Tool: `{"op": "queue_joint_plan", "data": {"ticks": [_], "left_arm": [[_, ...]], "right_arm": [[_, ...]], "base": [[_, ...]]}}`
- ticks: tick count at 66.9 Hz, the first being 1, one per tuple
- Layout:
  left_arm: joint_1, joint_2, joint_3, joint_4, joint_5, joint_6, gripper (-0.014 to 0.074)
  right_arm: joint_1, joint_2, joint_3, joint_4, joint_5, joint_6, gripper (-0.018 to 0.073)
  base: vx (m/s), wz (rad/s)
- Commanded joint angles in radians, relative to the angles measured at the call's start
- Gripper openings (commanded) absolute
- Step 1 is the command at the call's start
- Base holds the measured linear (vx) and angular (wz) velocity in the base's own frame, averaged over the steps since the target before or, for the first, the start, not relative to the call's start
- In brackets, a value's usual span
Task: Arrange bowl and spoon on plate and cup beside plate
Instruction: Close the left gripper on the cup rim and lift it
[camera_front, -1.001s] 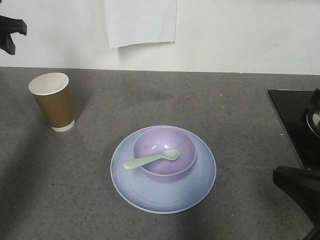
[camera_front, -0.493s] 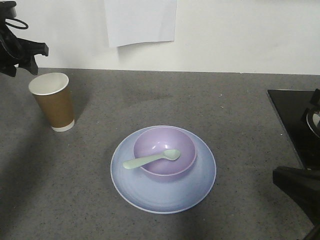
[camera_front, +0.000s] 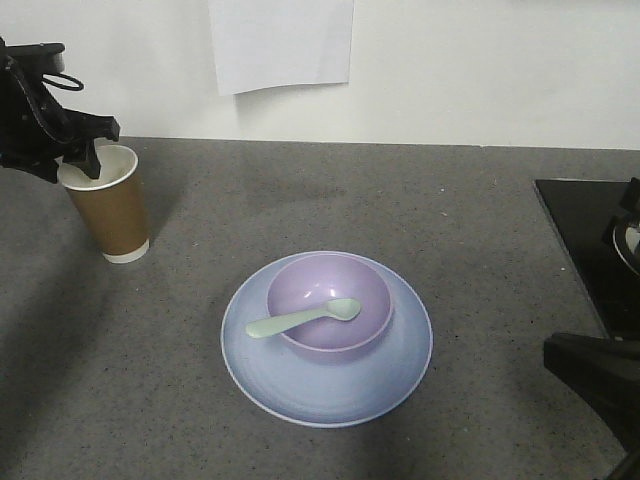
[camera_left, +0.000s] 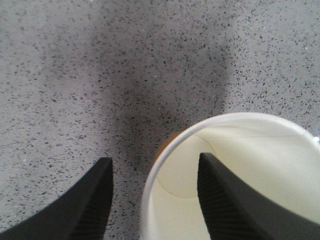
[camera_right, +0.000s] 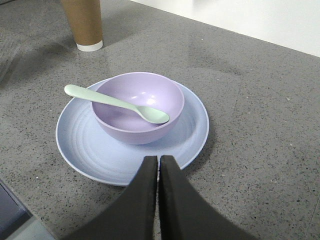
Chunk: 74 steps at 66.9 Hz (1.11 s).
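The brown paper cup (camera_front: 110, 208) stands upright at the far left of the grey counter; it also shows in the wrist views (camera_left: 250, 170) (camera_right: 85, 22). My left gripper (camera_front: 78, 160) (camera_left: 154, 159) is open and straddles the cup's near rim, one finger inside the white interior and one outside. On the blue-lavender plate (camera_front: 330, 395) (camera_right: 80, 145) in the middle sits the lavender bowl (camera_front: 320, 280) (camera_right: 130, 127). The mint spoon (camera_front: 300, 318) (camera_right: 115, 102) rests in the bowl, its handle over the rim. My right gripper (camera_right: 158, 159) is shut and empty, hovering off to the right of the plate.
A black stovetop (camera_front: 590, 240) takes up the right edge of the counter. A dark part of my right arm (camera_front: 600, 385) fills the lower right corner. A white sheet (camera_front: 282, 40) hangs on the wall behind the counter.
My left gripper has come in from the upper left, moving down and right onto the cup's rim. The cup, plate, bowl, spoon and right arm have stayed put.
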Motion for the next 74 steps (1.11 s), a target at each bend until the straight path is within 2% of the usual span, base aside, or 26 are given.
{"op": "queue_joint_plan", "data": {"ticks": [1,10,22,43,48,55,63,74], "left_arm": [[0.0,-0.05,-0.027,-0.02,-0.002,0.004,0.0364],[0.0,-0.05,-0.027,-0.02,-0.002,0.023,0.0254],[0.0,-0.05,-0.027,-0.016,-0.002,0.036,-0.001],[0.0,-0.123,-0.027,-0.035,-0.002,0.083,-0.0007],[0.0,-0.179,-0.027,-0.072,-0.002,0.091,-0.0007],[0.0,-0.273,-0.018,-0.176,-0.002,0.118,-0.0007],[-0.002,-0.425,0.088,-0.267,-0.002,0.161,-0.0007],[-0.001,-0.637,0.35,-0.236,-0.002,0.22,-0.0007]], "right_arm": [[-0.003,0.001,-0.026,0.019,-0.06,-0.003,-0.0003],[-0.003,0.001,-0.026,0.019,-0.062,-0.003,-0.0003],[-0.003,0.001,-0.026,0.019,-0.062,-0.004,-0.0003],[-0.003,0.001,-0.026,0.019,-0.065,-0.005,-0.0003],[-0.003,0.001,-0.026,0.019,-0.066,-0.005,-0.0003],[-0.003,0.001,-0.026,0.02,-0.065,-0.004,-0.0003],[-0.003,0.001,-0.026,0.022,-0.064,-0.003,-0.0003],[-0.003,0.001,-0.026,0.022,-0.063,-0.003,-0.0003]], "base": [[0.0,0.0],[0.0,0.0],[0.0,0.0],[0.0,0.0],[0.0,0.0],[0.0,0.0],[0.0,0.0],[0.0,0.0]]}}
